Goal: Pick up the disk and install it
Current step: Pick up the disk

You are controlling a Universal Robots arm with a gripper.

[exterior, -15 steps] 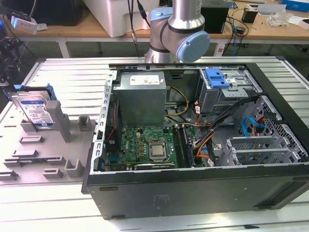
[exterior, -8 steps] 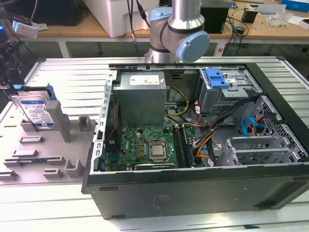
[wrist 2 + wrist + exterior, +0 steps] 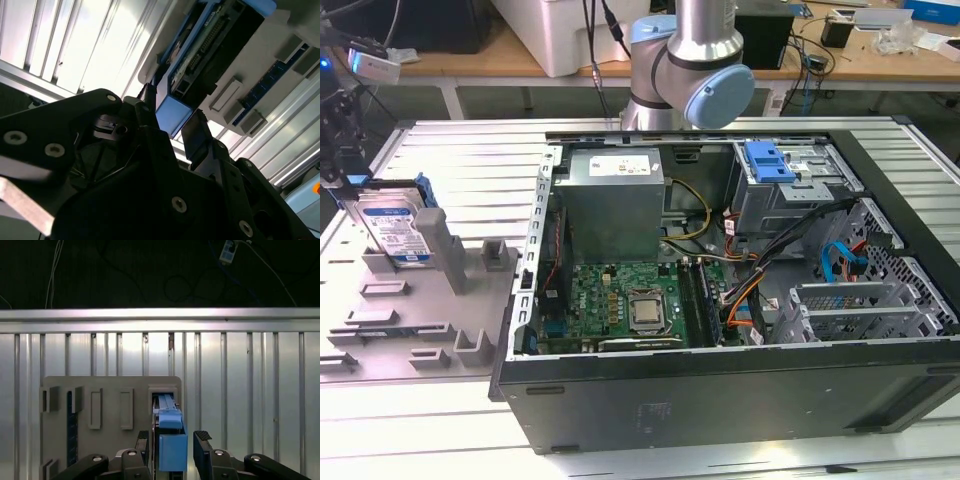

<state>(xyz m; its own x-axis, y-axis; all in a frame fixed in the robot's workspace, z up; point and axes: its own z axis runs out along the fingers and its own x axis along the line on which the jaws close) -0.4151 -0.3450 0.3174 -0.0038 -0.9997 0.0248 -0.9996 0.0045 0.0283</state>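
The disk (image 3: 392,232) is showing as a flat silver drive with a white-and-blue label on its face, and a bright blue rail is running around its edge. It is standing on edge in a slot of a grey holder (image 3: 450,250), which is lying on the slatted desk (image 3: 450,150) toward the exterior view's left, just beside the open computer case (image 3: 720,400) and outside it. In the first wrist view the disk (image 3: 172,447) is presenting its narrow blue end, rising out of the holder (image 3: 110,390). In the second wrist view its connector edge (image 3: 200,45) is showing inside the blue frame.

There is one disk, one holder, one case and one arm (image 3: 690,60). Inside the case one small blue latch (image 3: 770,160) is sitting on the drive bay, and one grey box (image 3: 610,200) with a white sticker is standing near the back wall.

The end effector (image 3: 172,436) is hanging directly over the disk with its two dark fingers (image 3: 202,440) spread. They are straddling the blue end of the rail, one on each side. In the first wrist view a narrow gap is showing between each finger and the blue plastic, so it is not pinching anything. In the second wrist view the end effector (image 3: 172,117) is likewise bracketing the blue tab, with a finger (image 3: 197,132) just beside it.
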